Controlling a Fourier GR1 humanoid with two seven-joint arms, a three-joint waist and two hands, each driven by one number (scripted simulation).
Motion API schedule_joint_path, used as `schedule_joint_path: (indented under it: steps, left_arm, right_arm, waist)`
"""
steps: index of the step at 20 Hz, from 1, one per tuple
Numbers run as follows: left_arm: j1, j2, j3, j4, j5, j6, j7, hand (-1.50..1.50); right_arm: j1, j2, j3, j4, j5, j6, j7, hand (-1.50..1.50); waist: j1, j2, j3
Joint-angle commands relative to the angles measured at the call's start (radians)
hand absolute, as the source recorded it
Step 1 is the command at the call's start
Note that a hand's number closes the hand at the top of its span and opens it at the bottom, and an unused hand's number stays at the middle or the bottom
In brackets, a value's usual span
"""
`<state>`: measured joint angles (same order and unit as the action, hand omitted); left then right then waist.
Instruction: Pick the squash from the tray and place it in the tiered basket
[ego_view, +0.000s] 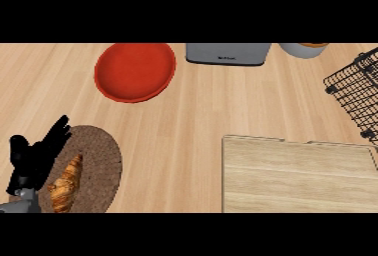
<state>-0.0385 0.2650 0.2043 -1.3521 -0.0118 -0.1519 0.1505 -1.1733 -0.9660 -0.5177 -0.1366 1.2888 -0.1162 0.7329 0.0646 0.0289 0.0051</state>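
Left hand: the left hand (33, 152) rests at the lower left, fingers straight and up, holding nothing.
Right hand: out of view.
Croissant: a croissant (65, 183) lies just beside it on a woven mat (103, 160).
Tray: the wooden tray (295, 175) at right shows no squash.
Squash: nowhere visible, so its direction and long axis cannot be told.
Basket: the wire tiered basket (358, 92) stands at far right.

Red plate (135, 71) — black wire basket (357, 92)

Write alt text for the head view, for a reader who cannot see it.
On a light wooden counter, the robot's black left hand rests open at the lower left beside a round woven brown mat carrying a golden croissant. A pale wooden tray lies lower right with no squash visible, a black wire basket at the right edge, and a red plate at the top.
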Motion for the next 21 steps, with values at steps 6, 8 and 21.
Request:
schedule_joint_path:
  steps: [6,8,21]
  left_arm:
    - [0.035,0.040,0.034,-0.003,0.026,-0.039,-0.009,0.00]
    - [0.042,0.000,0.025,0.000,0.018,-0.003,-0.001,0.00]
    - [0.091,0.010,0.062,-0.017,0.004,0.038,0.007,0.00]
  right_arm:
    - [-0.039,-0.073,-0.070,-0.106,-0.055,-0.188,0.147,-1.50]
    - [-0.030,-0.047,-0.112,-0.123,-0.100,-0.241,0.180,-1.50]
    - [0.178,0.058,-0.362,-0.429,-0.460,-0.335,-0.121,-1.50]
  waist:
    - [-0.017,-0.015,-0.003]
    - [-0.038,-0.022,-0.004]
    - [-0.139,-0.057,-0.006]
